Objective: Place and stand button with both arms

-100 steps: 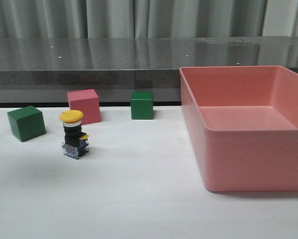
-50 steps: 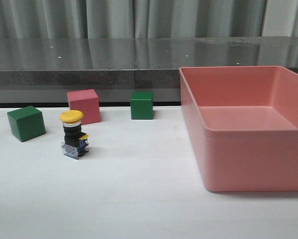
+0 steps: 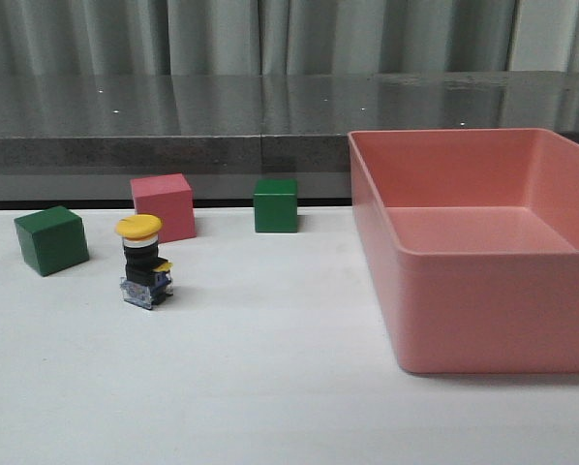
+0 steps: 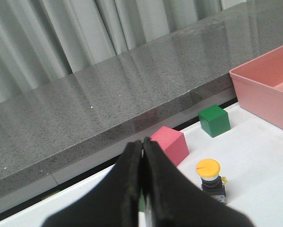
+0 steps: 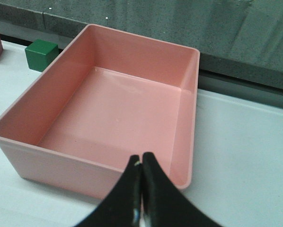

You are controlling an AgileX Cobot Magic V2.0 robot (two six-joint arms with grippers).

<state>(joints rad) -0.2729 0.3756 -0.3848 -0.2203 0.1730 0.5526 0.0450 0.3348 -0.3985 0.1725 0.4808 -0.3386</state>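
Looks like your button [image 3: 144, 260] is already standing upright on the tabletop [image 3: 270, 368], cap up, just in front of the pink cube [image 3: 163, 205] and well clear of the pink bin [image 3: 483, 320]. Your left hand [image 4: 142, 189] and right hand [image 5: 140, 189] are both pinched closed on nothing, hanging above. I'd say placing is done; next you just park both arms.

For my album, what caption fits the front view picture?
Yellow-capped button standing upright on the white table near colored cubes and a pink bin.
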